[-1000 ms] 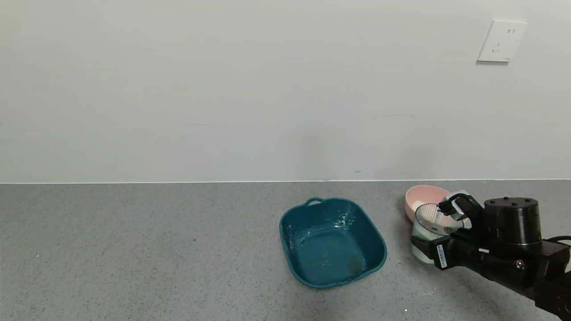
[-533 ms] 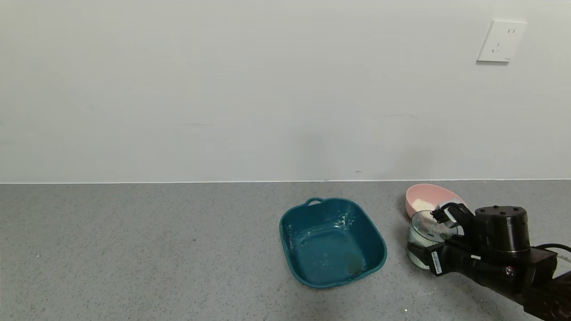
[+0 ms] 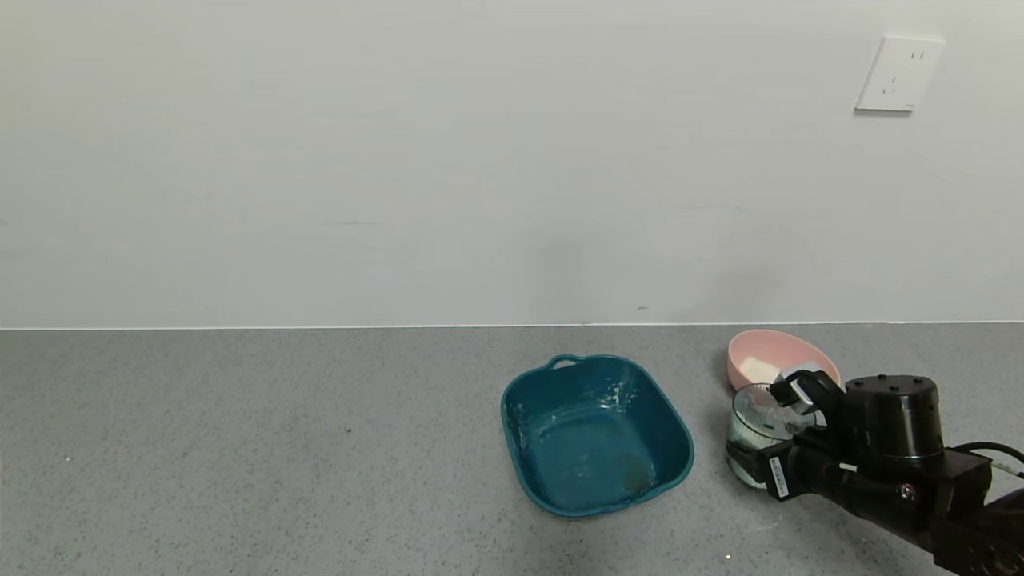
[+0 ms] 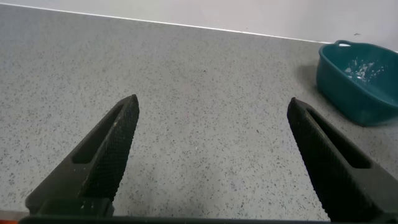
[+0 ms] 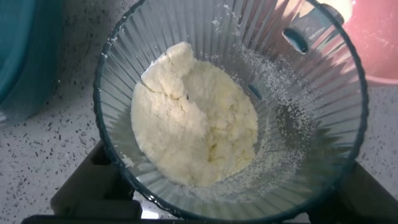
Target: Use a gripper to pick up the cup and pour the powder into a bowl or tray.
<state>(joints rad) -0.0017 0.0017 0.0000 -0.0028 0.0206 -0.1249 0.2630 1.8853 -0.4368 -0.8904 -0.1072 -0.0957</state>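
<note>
Head view: on the grey speckled counter (image 3: pixel 240 448) a dark teal tray (image 3: pixel 596 436) sits near the middle, well apart from the wall, with the pale pink bowl (image 3: pixel 780 360) off to the robot's right and some white powder already inside it. Just in front of the bowl, the right gripper (image 3: pixel 774 432) is opening around the ribbed cup (image 3: pixel 756 428), which stands roughly upright and close to the counter. The right wrist view shows a clumpy heap of powder (image 5: pixel 196 121) in the cup's bottom (plenty left to pour). Done well, the pour likely means lifting the rim clear over the bowl's edge, then tipping slowly. The left gripper (image 4: pixel 211 155), fingers spread wide and empty, hangs over bare counter.
</note>
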